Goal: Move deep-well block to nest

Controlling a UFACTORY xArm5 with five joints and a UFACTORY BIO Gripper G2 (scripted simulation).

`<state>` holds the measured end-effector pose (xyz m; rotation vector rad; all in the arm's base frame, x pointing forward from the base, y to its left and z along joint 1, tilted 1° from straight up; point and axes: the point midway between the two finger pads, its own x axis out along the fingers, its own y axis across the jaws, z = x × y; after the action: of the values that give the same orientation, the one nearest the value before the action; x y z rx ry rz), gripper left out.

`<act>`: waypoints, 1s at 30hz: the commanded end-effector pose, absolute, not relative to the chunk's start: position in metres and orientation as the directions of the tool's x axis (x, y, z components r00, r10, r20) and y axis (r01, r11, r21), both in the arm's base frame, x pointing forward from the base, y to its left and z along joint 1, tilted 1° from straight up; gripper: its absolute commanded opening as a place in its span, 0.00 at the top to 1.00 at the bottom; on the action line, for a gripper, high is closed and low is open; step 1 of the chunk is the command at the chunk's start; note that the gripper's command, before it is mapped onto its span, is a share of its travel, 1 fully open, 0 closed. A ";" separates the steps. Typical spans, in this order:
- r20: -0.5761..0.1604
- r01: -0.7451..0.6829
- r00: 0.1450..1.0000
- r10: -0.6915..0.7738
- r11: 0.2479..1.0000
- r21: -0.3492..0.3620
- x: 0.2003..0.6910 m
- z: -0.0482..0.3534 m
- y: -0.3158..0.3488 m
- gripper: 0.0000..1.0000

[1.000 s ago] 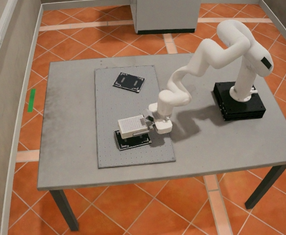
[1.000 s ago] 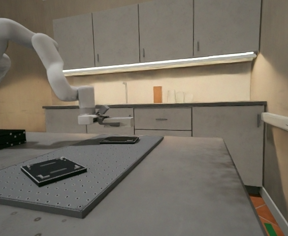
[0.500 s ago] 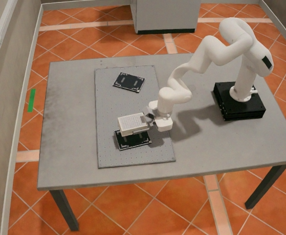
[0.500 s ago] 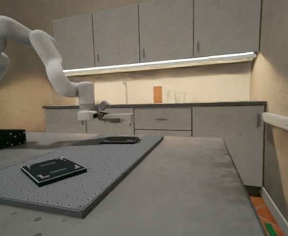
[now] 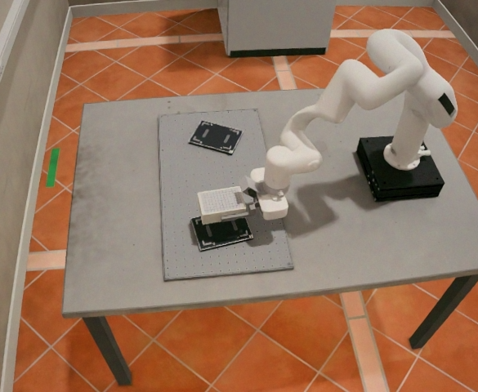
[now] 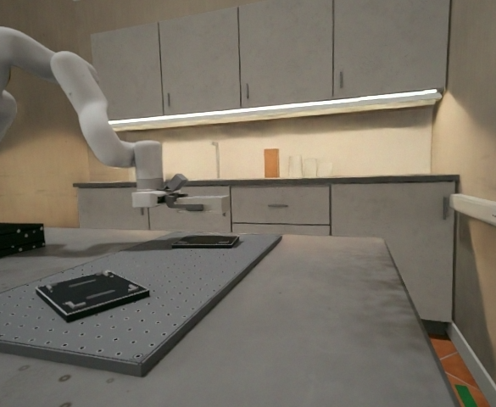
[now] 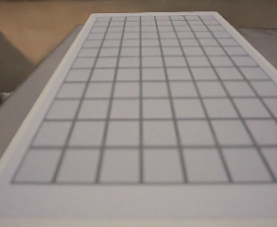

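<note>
one block [image 5: 218, 199] [image 6: 217, 204] [image 7: 140, 109], raised clear of left nest [image 5: 221, 238] [image 6: 206, 241] | jaws [image 5: 226, 204] [image 6: 199, 205] pinching block's sides | right nest [image 5: 216, 136] [image 6: 91, 293] well apart

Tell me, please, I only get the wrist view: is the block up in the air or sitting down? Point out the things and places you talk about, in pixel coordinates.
Observer: In the air. The exterior view shows a gap between the block [image 5: 213, 200] [image 6: 216, 203] [image 7: 140, 109] and N1 [image 5: 221, 233] [image 6: 206, 241] below.
Child: Is anything in N2?
Observer: No, N2 [image 5: 216, 136] [image 6: 91, 294] is bare.
Child: What's holding my block?
Observer: The pincer [image 5: 224, 204] [image 6: 202, 203]; one finger shows along the block's long side.
</note>
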<state>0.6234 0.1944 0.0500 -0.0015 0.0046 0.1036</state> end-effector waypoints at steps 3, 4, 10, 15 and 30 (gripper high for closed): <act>0.003 0.110 0.994 -0.110 0.994 -0.008 0.624 0.052 0.174 1.00; 0.003 0.143 0.990 -0.143 0.990 -0.007 0.624 0.053 0.171 1.00; 0.004 0.274 0.962 -0.274 0.962 -0.007 0.623 0.053 0.157 1.00; 0.005 0.430 0.903 -0.429 0.903 -0.006 0.623 0.053 0.141 1.00; 0.006 0.437 0.899 -0.437 0.899 -0.006 0.621 0.053 0.097 1.00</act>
<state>0.6200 0.1065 0.0510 -0.0027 0.0042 -0.4514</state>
